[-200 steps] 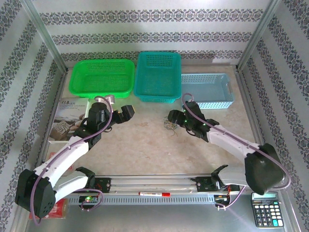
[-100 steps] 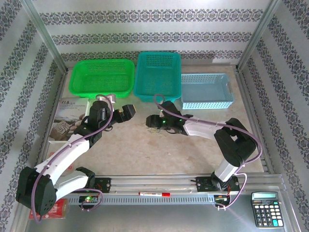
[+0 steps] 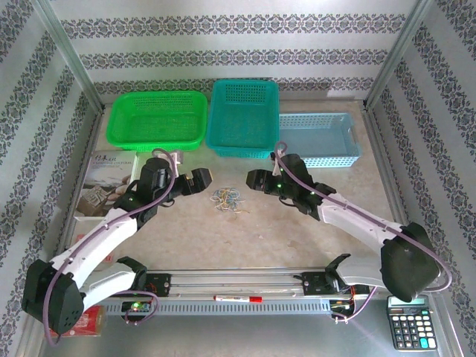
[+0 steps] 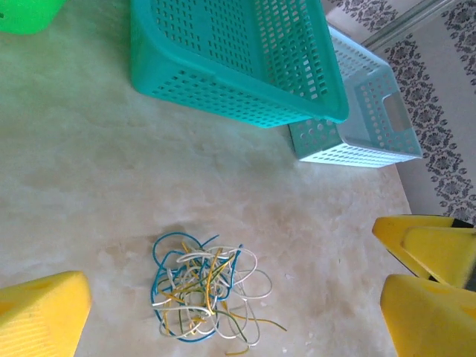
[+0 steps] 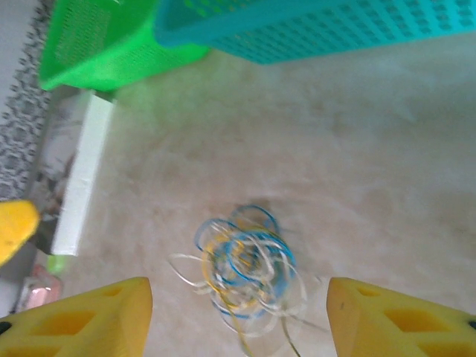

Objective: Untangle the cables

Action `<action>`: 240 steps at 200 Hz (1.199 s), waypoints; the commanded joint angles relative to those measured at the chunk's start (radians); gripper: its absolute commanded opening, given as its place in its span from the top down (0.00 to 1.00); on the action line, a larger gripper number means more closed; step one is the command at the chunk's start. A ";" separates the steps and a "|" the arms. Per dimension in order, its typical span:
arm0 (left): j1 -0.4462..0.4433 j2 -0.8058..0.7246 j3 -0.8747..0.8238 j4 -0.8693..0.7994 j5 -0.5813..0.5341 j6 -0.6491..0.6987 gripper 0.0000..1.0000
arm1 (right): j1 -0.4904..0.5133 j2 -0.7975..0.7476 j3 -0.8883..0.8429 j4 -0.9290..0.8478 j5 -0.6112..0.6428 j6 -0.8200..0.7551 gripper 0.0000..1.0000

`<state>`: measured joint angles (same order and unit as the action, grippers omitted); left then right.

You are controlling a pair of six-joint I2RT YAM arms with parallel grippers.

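Between the left end effector (image 3: pixel 202 178) and the right end effector (image 3: pixel 253 178), on the pale marbled bench (image 3: pixel 290 234), lie the cables (image 3: pixel 227 198). They form 1 loose, curly knot of blue, whitish and yellow strands, resting flat and touched by neither arm. The knot sits in front of the teal basket (image 3: pixel 244 152) and apart from it. A green basket (image 3: pixel 158 95) stands to that basket's left and a light blue basket (image 3: pixel 316 117) to its right, all 3 along the far side. In the left wrist view the left end effector's yellow fingers (image 4: pixel 44 312) stand wide apart, with the knot on the bench between and just beyond them. The right wrist view is blurred, yet its yellow fingers (image 5: pixel 394 316) are plainly spread too, the knot lying ahead between them. A booklet (image 3: pixel 100 182) lies at the left edge of the bench. A calculator (image 3: pixel 407 325) sits at the near right corner and a red marker (image 3: pixel 238 298) on the front rail.
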<state>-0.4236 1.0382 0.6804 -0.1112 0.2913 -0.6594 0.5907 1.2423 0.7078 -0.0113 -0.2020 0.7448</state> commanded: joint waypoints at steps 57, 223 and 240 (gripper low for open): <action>-0.228 0.328 0.293 -0.263 -0.305 0.270 0.13 | -0.002 -0.135 -0.208 -0.002 0.074 0.046 0.36; -0.345 0.669 0.503 -0.332 -0.481 0.388 0.41 | -0.003 -0.176 -0.270 0.013 0.092 0.080 0.34; -0.345 0.678 0.504 -0.328 -0.478 0.388 0.43 | -0.004 -0.175 -0.271 0.013 0.093 0.082 0.34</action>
<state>-0.7582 1.7012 1.1549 -0.4137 -0.1776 -0.2905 0.5907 1.0714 0.4496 -0.0105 -0.1345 0.8131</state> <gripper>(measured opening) 0.582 0.657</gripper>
